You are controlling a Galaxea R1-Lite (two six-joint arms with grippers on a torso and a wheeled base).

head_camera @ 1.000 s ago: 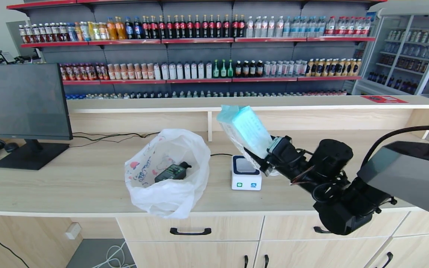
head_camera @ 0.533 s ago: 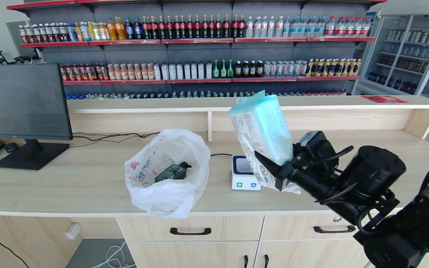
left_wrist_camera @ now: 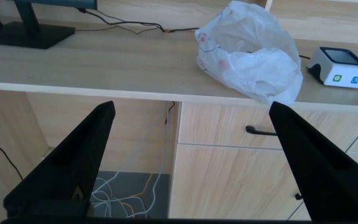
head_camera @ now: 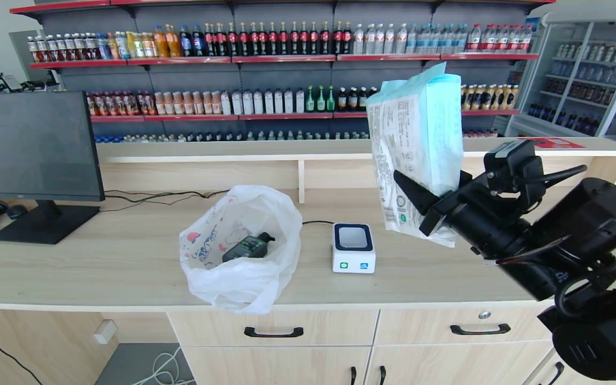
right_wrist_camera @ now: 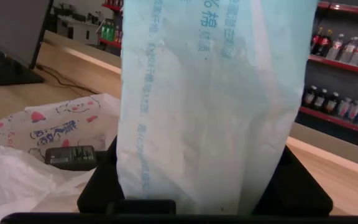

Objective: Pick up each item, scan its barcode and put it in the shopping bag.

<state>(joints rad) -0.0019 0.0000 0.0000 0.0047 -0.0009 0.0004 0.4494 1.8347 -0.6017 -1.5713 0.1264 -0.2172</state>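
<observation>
One blue pack (head_camera: 420, 139); one shopping bag (head_camera: 244, 283); one scanner (head_camera: 353, 251)

The right arm slants up from the lower right, its right gripper (head_camera: 429, 186) raised and tilted upward, jaws clamped on the lower end of a pale blue pack (head_camera: 418, 128), while the left gripper (left_wrist_camera: 189, 157) sits low, jaws spread wide.

The right gripper (right_wrist_camera: 201, 183) holds an upright pale-blue pack (right_wrist_camera: 210, 93), with the jaws pressed against its lower sides. Beyond it, the white shopping bag (right_wrist_camera: 17, 168) on the table (right_wrist_camera: 337, 171) contains a dark item (right_wrist_camera: 71, 157).
</observation>
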